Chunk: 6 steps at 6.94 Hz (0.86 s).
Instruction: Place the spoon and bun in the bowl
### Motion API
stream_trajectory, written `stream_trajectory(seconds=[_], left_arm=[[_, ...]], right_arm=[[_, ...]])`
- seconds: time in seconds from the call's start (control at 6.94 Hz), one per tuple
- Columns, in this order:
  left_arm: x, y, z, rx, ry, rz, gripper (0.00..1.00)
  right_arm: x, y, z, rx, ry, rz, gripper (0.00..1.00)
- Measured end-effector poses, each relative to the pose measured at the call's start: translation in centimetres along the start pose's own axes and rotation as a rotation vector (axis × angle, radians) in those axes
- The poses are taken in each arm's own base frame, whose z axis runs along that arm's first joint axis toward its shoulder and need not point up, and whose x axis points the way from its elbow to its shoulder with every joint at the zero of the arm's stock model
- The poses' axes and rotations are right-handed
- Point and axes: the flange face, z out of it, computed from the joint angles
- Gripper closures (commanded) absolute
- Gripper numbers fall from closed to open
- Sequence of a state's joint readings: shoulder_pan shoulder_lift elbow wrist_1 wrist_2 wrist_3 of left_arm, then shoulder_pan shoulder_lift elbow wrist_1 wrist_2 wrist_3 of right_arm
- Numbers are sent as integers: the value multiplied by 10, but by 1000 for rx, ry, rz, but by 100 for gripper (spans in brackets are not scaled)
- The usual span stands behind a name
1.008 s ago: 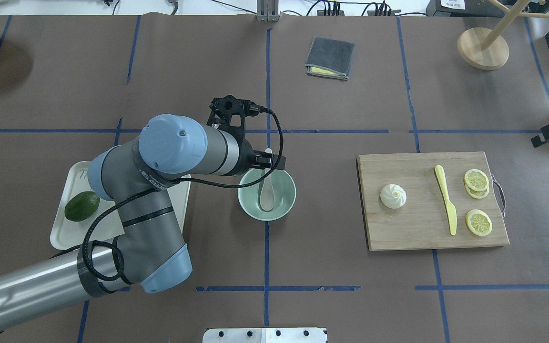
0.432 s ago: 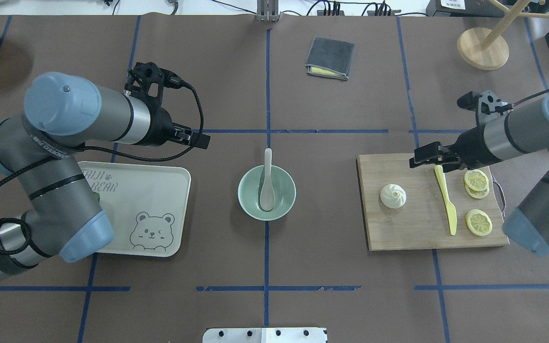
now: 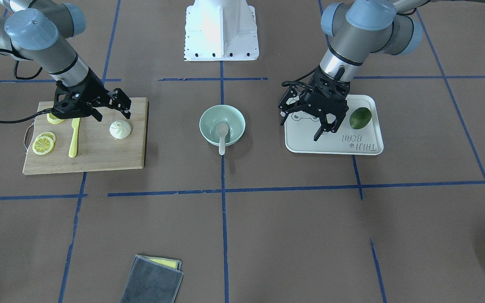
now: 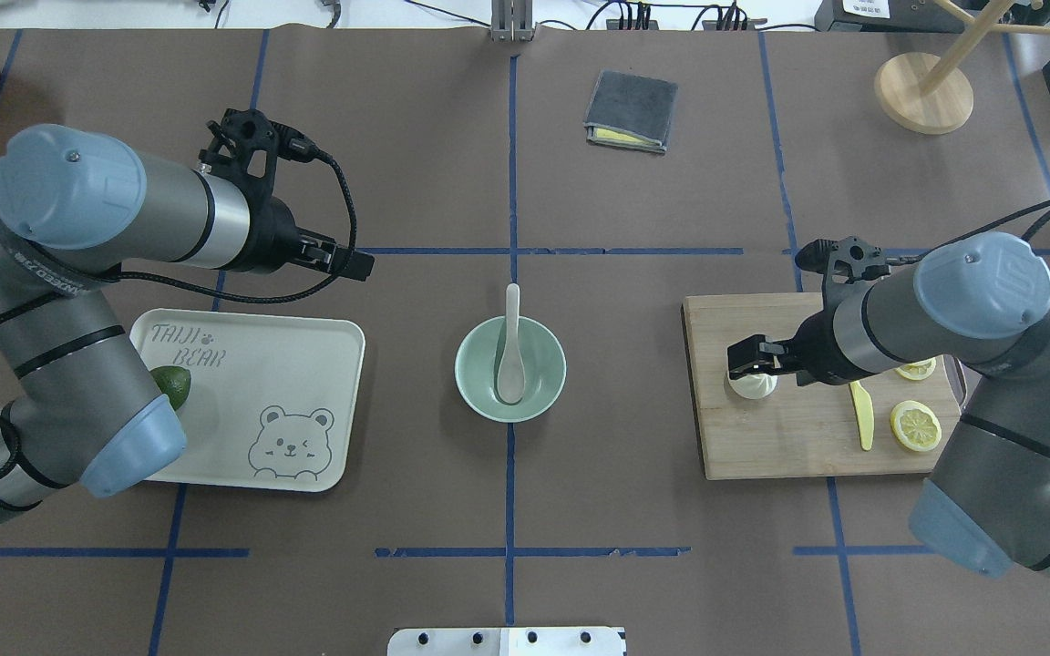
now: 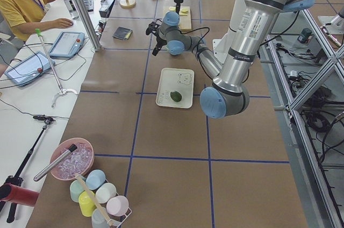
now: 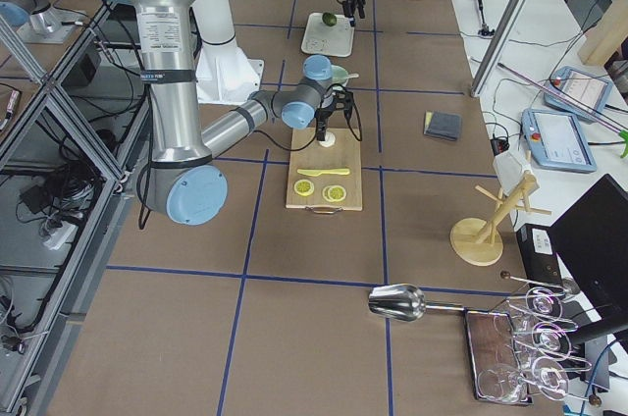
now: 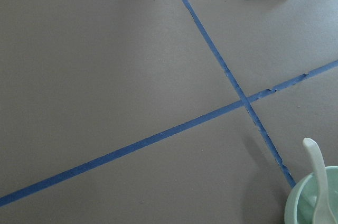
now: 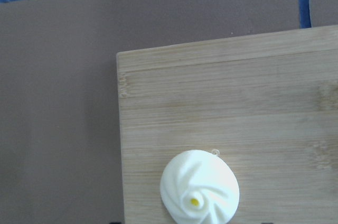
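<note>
The off-white spoon (image 4: 510, 351) lies in the mint-green bowl (image 4: 468, 369) at the table's middle, its handle over the far rim. Both show in the front view, spoon (image 3: 222, 134) and bowl (image 3: 209, 114), and at the corner of the left wrist view, spoon (image 7: 319, 179). The white pleated bun (image 4: 756, 388) sits on the wooden cutting board (image 4: 780, 446). My right gripper (image 4: 749, 361) hangs open just above the bun (image 3: 120, 129); the bun (image 8: 200, 192) is centred low in the right wrist view. My left gripper (image 4: 354, 264) is open and empty, left of the bowl.
A yellow knife (image 4: 862, 415) and lemon slices (image 4: 915, 425) lie on the board. A cream tray (image 4: 261, 364) with a green fruit (image 4: 175, 384) is under the left arm. A grey cloth (image 4: 632, 111) and a wooden stand (image 4: 923, 91) are at the far side.
My left gripper let go of the spoon in the bowl and drew back to the left. My right arm came into view and moved over the bun.
</note>
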<state>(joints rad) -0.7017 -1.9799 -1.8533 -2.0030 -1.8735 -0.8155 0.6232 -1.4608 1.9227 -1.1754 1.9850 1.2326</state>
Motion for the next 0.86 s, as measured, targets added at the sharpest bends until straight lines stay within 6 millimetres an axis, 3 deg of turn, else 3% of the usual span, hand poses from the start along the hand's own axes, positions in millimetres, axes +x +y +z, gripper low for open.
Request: stream_trajectory(seconds=[0.58,0.72,0.86], left_arm=[[-3,2,0,-2,-4,-5,1],[-2,2,-3,2,-1,-4,1],[0,1,-6,6,3,-3,1]], right_arm=[[-4,-5,28,24,64,-8,13],[-5,-6,32,25,68,-8,24],[-6,-6,33,26,69,-10,41]])
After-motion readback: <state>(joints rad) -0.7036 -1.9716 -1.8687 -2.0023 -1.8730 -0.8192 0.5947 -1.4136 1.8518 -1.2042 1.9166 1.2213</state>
